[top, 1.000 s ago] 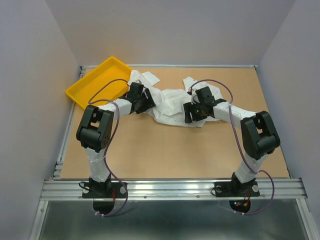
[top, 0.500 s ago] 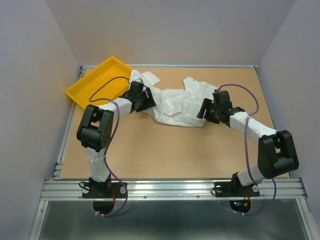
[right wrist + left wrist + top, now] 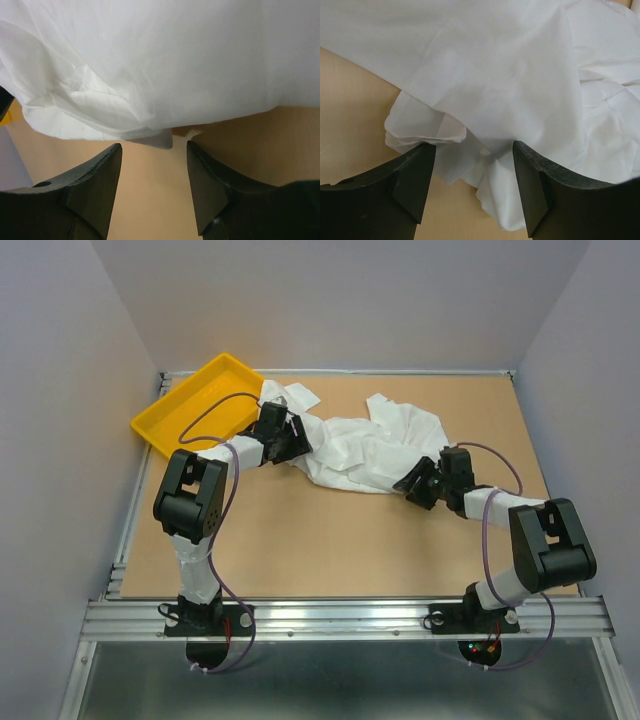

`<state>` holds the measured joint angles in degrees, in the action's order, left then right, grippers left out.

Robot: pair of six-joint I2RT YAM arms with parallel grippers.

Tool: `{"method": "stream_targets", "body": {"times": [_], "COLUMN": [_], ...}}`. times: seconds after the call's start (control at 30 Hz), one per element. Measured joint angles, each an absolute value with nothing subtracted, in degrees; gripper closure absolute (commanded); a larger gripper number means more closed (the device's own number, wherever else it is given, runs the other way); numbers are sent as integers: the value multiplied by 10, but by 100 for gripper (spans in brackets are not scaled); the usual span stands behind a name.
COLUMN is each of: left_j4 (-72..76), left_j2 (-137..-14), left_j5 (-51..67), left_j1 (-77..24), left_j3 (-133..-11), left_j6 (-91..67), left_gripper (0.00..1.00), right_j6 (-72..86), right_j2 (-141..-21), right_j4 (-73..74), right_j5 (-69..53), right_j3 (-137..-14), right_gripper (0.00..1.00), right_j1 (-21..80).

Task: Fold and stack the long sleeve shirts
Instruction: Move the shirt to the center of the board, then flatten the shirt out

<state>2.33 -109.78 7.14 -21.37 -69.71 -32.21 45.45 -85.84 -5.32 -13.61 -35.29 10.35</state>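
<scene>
shirt | bunched between left claw | apparently just beyond right claw

Left arm and right arm: black joints, white-wrapped links, a purple cable along each, black bases on the rail, tiny lights just below it. Left gripper and right gripper: black wedge fingers.

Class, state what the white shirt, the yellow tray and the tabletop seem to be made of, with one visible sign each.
Shirt: thin matte fabric; soft creases.
Tray: probably moulded plastic; smooth, uniform yellow, raised rim.
Tabletop: likely wood or fibreboard; flat matte tan.
</scene>
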Motion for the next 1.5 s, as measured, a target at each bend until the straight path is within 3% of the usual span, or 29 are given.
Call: {"method": "stream_targets", "body": {"times": [0.47,0.6,0.67,0.8,1.03,1.33,1.5], "left_j4": [23,23,23,24,20,13,52], "left_j2": [-1098,-1098,-1098,-1098,-1129,-1269,-1283], "left_j5": [72,73,73,74,86,151,179], "left_j1": [-214,-214,-214,-214,-213,-212,-208], "left_j3": [-693,-693,-693,-693,-757,-1069,-1163], "left_j6": [-322,-322,-322,-322,-321,-344,-347], "left_gripper": [26,26,27,27,31,31,30], "right_j6": [469,467,465,456,424,377,366], "right_j2": [-877,-883,-883,-875,-798,-754,-739], "right_j4": [-150,-159,-163,-161,-57,18,26], "right_j5": [-169,-175,-181,-196,-215,-321,-427], "right_j3": [-328,-328,-328,-329,-422,-717,-742], "right_gripper": [55,69,88,99,99,99,100], "right_j1": [93,93,93,93,93,93,105]}}
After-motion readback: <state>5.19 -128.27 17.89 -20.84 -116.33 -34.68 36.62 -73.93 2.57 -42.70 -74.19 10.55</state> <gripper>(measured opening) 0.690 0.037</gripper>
